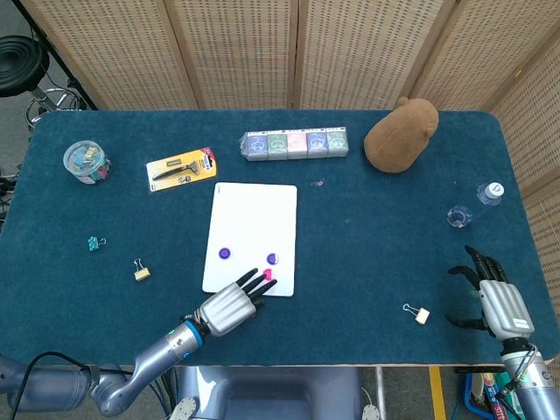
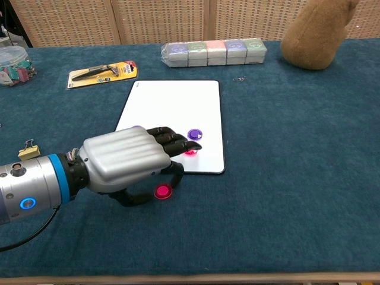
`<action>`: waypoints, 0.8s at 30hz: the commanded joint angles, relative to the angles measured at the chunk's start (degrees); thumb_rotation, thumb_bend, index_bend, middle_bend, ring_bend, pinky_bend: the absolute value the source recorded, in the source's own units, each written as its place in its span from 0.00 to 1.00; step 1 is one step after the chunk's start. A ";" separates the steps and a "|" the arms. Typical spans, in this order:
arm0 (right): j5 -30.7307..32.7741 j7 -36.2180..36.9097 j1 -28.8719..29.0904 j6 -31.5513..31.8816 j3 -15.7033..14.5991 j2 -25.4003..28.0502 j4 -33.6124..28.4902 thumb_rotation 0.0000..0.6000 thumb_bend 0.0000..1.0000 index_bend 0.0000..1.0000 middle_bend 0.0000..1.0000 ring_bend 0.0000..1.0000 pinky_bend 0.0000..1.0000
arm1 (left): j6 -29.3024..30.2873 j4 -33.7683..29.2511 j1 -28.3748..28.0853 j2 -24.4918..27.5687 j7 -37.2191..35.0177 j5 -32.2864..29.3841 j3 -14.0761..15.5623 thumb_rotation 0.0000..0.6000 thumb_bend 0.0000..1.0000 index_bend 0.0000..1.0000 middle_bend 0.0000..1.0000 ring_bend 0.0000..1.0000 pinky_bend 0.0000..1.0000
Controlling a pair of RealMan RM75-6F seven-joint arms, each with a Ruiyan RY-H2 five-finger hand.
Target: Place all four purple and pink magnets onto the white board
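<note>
The white board lies flat at the table's middle. On it sit two purple magnets, the right one also in the chest view, and one pink magnet near its front edge. My left hand reaches over the board's front edge, its fingertips at that pink magnet and a second one gripped. That second pink magnet is pinched between the thumb and a finger. My right hand hovers at the front right with its fingers spread, holding nothing.
Behind the board stand a row of pastel boxes and a brown plush toy. A yellow-carded knife and a jar of clips are at the back left. Binder clips and a small bottle lie around.
</note>
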 commanded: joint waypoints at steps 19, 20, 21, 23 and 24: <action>0.00 -0.01 0.04 -0.13 -0.05 0.00 -0.06 1.00 0.00 0.29 0.00 0.00 0.00 | 0.81 -1.56 0.22 2.44 -2.21 -1.53 -3.27 1.00 0.37 0.97 0.00 0.00 0.10; 0.01 0.01 0.05 -0.15 -0.05 0.00 -0.07 1.00 0.00 0.29 0.00 0.00 0.00 | 0.77 -1.56 0.17 2.75 -2.44 -1.97 -3.68 1.00 0.37 0.97 0.00 0.00 0.10; 0.00 0.01 0.05 -0.15 -0.06 0.00 -0.07 1.00 0.00 0.29 0.00 0.00 0.00 | 0.70 -1.44 0.12 3.02 -2.72 -2.54 -4.14 1.00 0.37 0.97 0.00 0.00 0.10; -0.04 -0.02 0.04 -0.15 -0.09 -0.01 -0.09 1.00 0.00 0.29 0.00 0.00 0.00 | 0.40 -1.00 -0.02 3.43 -3.34 -3.75 -4.99 1.00 0.37 0.97 0.00 0.00 0.10; -0.05 -0.03 0.04 -0.15 -0.10 -0.02 -0.09 1.00 0.00 0.29 0.00 0.00 0.00 | 0.31 -0.71 -0.04 3.50 -3.57 -4.26 -5.31 1.00 0.37 0.97 0.00 0.00 0.10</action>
